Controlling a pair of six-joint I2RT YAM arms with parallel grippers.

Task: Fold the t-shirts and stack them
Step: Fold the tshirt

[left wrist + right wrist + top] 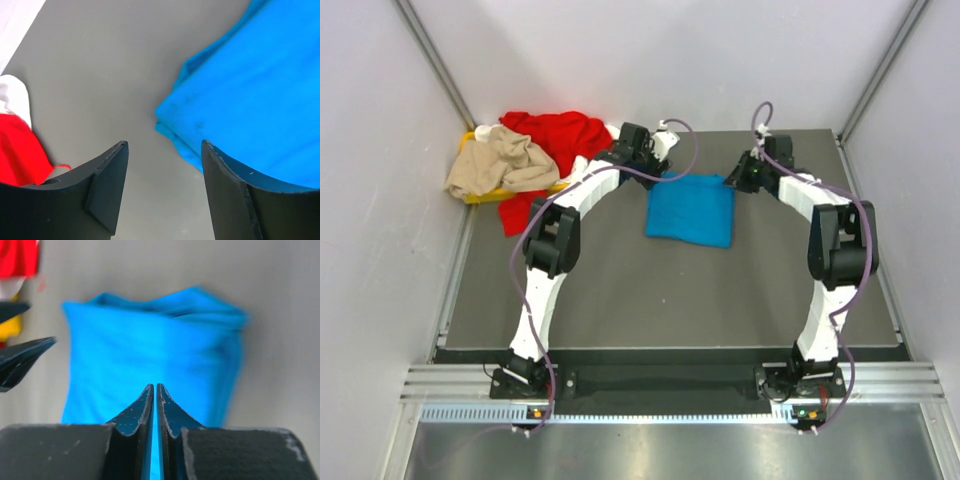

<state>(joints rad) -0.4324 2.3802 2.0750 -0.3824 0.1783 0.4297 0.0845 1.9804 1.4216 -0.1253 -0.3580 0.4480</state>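
A bright blue t-shirt [690,210] lies folded into a rough rectangle on the dark mat. My left gripper [658,168] is at the shirt's far left corner. In the left wrist view it [162,145] is open and empty over bare mat, with the blue shirt [250,90] just to the right. My right gripper [733,182] is at the shirt's far right corner. In the right wrist view it [154,386] is shut, hovering over the blue shirt [150,350]. A red t-shirt [555,135] and a beige t-shirt [500,165] lie heaped at the back left.
A yellow tray [480,196] sits under the heap at the mat's back left edge. A bit of white cloth [12,95] lies beside the red shirt. Grey walls close in on both sides. The mat's front half [670,300] is bare.
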